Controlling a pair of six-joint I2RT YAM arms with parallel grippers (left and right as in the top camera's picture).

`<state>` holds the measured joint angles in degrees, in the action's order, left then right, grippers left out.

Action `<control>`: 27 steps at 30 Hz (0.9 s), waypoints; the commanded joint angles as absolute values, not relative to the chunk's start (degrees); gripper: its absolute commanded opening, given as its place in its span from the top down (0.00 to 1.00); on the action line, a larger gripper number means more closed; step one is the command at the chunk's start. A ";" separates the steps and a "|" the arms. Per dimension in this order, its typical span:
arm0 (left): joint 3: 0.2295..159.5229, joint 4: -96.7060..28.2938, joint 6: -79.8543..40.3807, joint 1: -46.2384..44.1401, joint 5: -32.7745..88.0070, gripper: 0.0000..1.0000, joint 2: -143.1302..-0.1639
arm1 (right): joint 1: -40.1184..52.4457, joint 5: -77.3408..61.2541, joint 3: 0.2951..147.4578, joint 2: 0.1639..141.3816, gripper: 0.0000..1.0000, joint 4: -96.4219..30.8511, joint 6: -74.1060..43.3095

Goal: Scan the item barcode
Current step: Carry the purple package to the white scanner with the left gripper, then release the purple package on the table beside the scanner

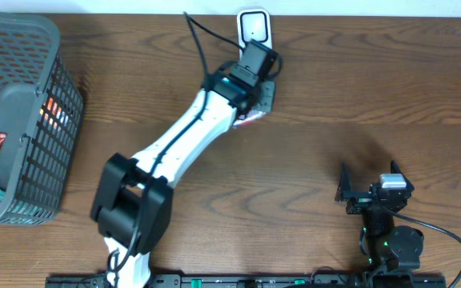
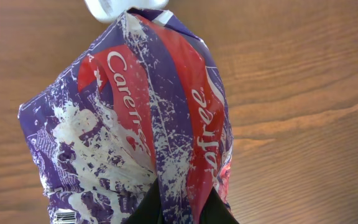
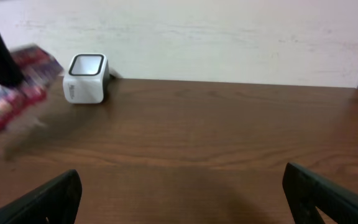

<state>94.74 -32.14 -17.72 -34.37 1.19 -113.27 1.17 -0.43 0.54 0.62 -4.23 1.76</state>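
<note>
The item is a purple, red and white crinkled bag [image 2: 135,124]. My left gripper [image 2: 179,210] is shut on its lower end, and a fold of the bag sits between the two dark fingers. A small barcode [image 2: 66,216] shows at the bag's bottom left corner. The white box scanner [image 1: 254,28] stands at the table's far edge, just beyond the bag's top [image 2: 120,6]. In the overhead view the left gripper [image 1: 256,78] hangs right in front of the scanner and hides most of the bag [image 1: 250,118]. My right gripper [image 3: 182,199] is open and empty near the front right [image 1: 368,182].
A dark grey mesh basket [image 1: 54,120] with several packaged goods stands at the left edge. The right wrist view shows the blurred bag at far left, the scanner beside it and a pale wall behind the table.
</note>
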 commanded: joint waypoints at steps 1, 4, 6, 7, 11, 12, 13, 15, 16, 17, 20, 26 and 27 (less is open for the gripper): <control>95.59 -30.74 -23.77 -35.99 0.91 0.92 -115.66 | 0.69 -0.54 0.30 0.32 0.01 -4.27 2.22; 95.57 -29.06 -23.86 -37.08 0.89 0.92 -116.90 | 0.69 -0.54 0.30 0.32 0.01 -4.27 2.22; 95.57 -27.66 -23.86 -37.54 0.89 0.84 -117.25 | 0.69 -0.54 0.30 0.32 0.01 -4.27 2.22; 95.59 -26.89 -23.55 -37.71 0.89 0.77 -117.25 | 0.69 -0.54 0.30 0.32 0.01 -4.27 2.22; 95.66 -25.63 -19.00 -37.80 0.91 0.54 -115.96 | 0.69 -0.54 0.30 0.32 0.01 -4.27 2.22; 95.66 -25.76 -17.63 -37.78 0.89 0.44 -115.26 | 0.69 -0.54 0.30 0.32 0.01 -4.27 2.22; 95.66 -26.02 -15.97 -37.67 0.89 0.35 -114.34 | 0.69 -0.54 0.30 0.32 0.01 -4.27 2.22; 95.66 -26.48 -13.10 -37.34 0.84 0.22 -111.59 | 0.69 -0.54 0.30 0.32 0.01 -4.27 2.22; 95.66 -26.70 -12.21 -36.99 0.82 0.19 -109.82 | 0.69 -0.54 0.30 0.32 0.01 -4.27 2.22; 95.66 -26.92 -12.03 -36.62 0.54 0.17 -108.36 | 0.69 -0.54 0.30 0.32 0.01 -4.27 2.22; 95.66 -27.99 -12.05 -34.74 -0.73 0.15 -103.07 | 0.69 -0.54 0.30 0.32 0.01 -4.27 2.22; 95.66 -31.92 -12.08 -28.58 -0.91 0.08 -94.28 | 0.69 -0.54 0.30 0.32 0.01 -4.27 2.22; 95.66 -32.73 -12.08 -27.24 -0.93 0.08 -93.10 | 0.69 -0.54 0.30 0.32 0.01 -4.27 2.22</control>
